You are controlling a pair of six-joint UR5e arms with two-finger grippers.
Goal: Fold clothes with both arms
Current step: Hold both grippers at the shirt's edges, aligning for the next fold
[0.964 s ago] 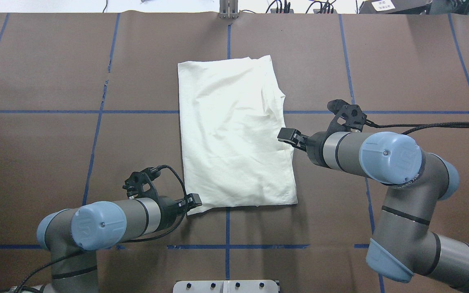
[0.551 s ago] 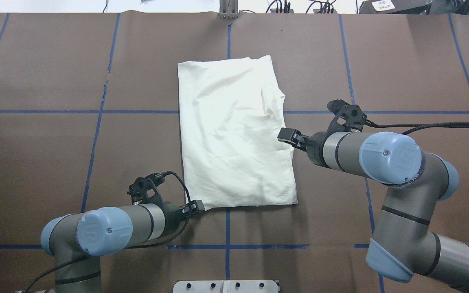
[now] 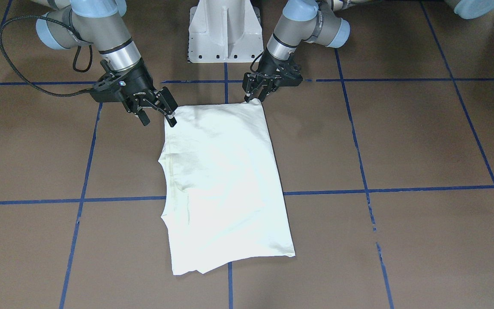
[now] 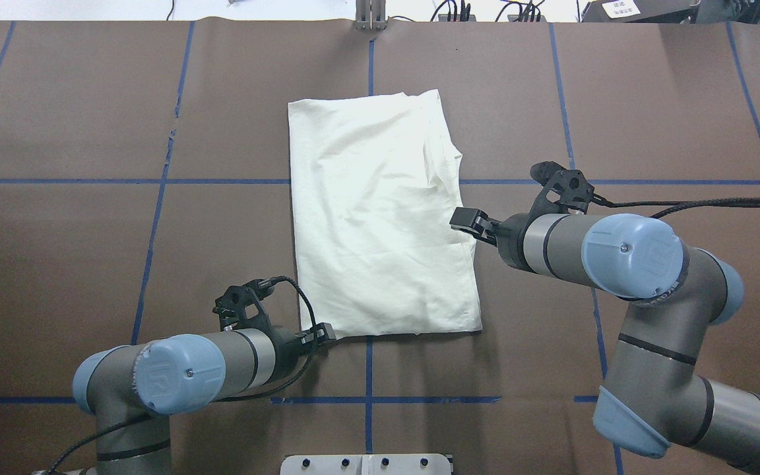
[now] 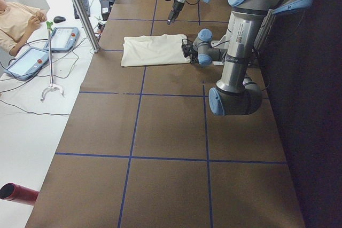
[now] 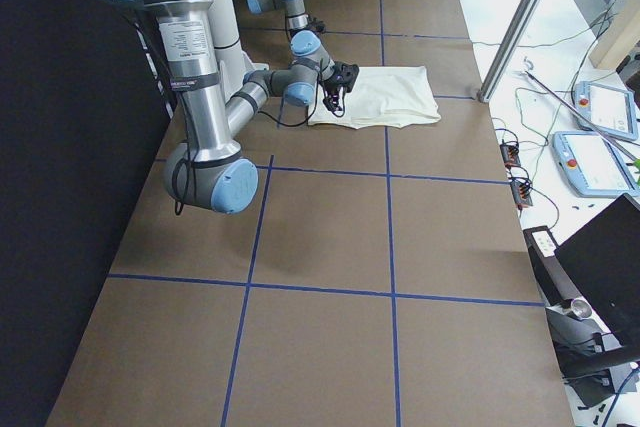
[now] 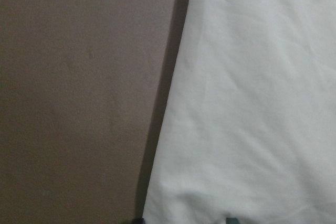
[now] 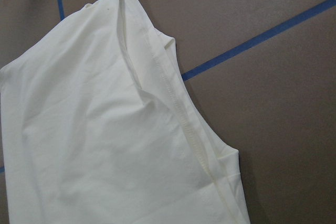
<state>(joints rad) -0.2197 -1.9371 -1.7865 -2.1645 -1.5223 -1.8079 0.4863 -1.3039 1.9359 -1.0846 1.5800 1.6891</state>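
- At mid-frame overhead, the shirt [image 4: 380,211] lies on the bench [image 4: 90,231].
- Our left pincer [image 4: 328,332], apart, sits at its lower-left corner; the right pincer [image 4: 462,220], apart, hovers at the right edge.
- We should pinch all layers, lifting evenly.

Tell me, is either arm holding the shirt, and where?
Right gripper: open, holding nothing. Left gripper sits at the shirt corner nearest it; part open, holding nothing.

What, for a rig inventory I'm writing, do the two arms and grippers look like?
The left arm and right arm are silver-grey tubes with light-blue joint caps bearing an embossed logo, and black bands. The left gripper and right gripper are black and two-fingered. A black braided cable loops from each wrist.
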